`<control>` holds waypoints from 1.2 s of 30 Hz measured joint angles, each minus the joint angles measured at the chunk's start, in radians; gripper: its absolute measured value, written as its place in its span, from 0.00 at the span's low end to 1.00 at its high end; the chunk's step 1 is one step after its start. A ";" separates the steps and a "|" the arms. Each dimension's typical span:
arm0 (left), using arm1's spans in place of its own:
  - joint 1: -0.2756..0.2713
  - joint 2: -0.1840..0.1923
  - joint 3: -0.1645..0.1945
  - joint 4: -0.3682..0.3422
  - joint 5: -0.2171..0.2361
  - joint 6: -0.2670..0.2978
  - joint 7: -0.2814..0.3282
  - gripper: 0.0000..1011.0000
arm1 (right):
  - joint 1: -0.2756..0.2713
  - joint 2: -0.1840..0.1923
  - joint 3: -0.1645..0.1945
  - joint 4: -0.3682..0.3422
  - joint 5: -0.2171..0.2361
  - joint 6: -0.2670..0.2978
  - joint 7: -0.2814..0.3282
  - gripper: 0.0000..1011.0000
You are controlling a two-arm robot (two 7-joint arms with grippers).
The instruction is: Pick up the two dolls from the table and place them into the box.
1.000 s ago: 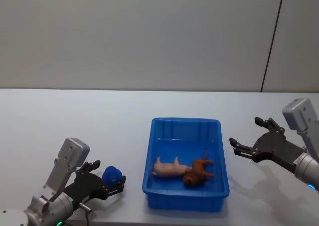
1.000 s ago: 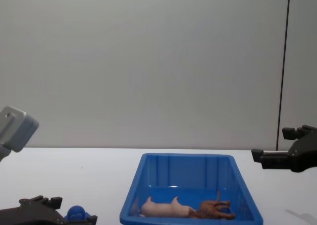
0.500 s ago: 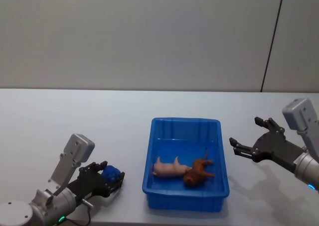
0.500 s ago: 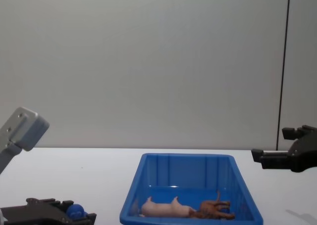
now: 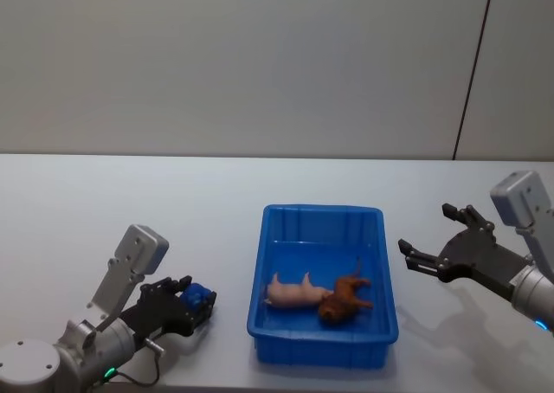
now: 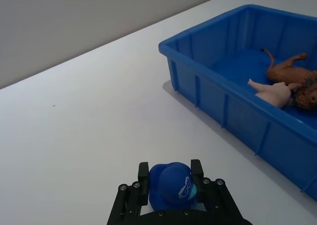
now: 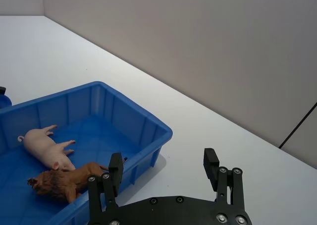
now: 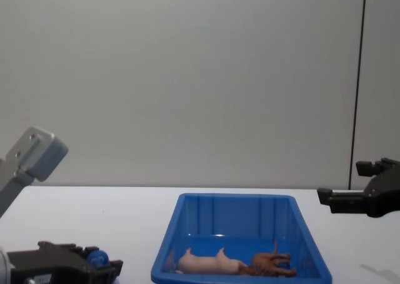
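Left gripper (image 5: 192,305) drawn slightly nearer the box (image 5: 322,350), fingers pinching a small blue figure (image 6: 172,185) over the tabletop (image 5: 104,211); right gripper (image 5: 426,253) unmoved, fingers spread; pig (image 5: 293,291) and lion (image 5: 343,300) lying inside, task still under way.

White table (image 5: 173,202): blue box (image 5: 322,351) sits on it, centre-right.

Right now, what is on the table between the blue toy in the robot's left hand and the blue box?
Nothing: bare white table between the blue toy and the box, seen from the head.
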 joint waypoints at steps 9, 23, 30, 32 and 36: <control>-0.022 -0.004 -0.004 -0.047 0.030 0.009 0.001 0.44 | 0.000 0.000 0.000 0.000 0.000 0.000 0.000 0.99; -0.132 -0.077 0.019 -0.027 0.104 -0.029 -0.071 0.36 | 0.000 0.000 0.000 0.000 0.000 0.000 0.000 0.99; -0.208 -0.139 0.045 0.049 0.124 -0.080 -0.125 0.32 | 0.000 0.000 0.000 0.000 0.000 0.000 0.000 0.99; -0.236 -0.164 0.055 0.086 0.128 -0.100 -0.144 0.31 | 0.000 0.000 0.000 0.000 0.000 0.000 0.000 0.99; -0.280 -0.202 0.072 0.146 0.131 -0.135 -0.170 0.42 | 0.000 0.000 0.000 0.000 0.000 0.000 0.000 0.99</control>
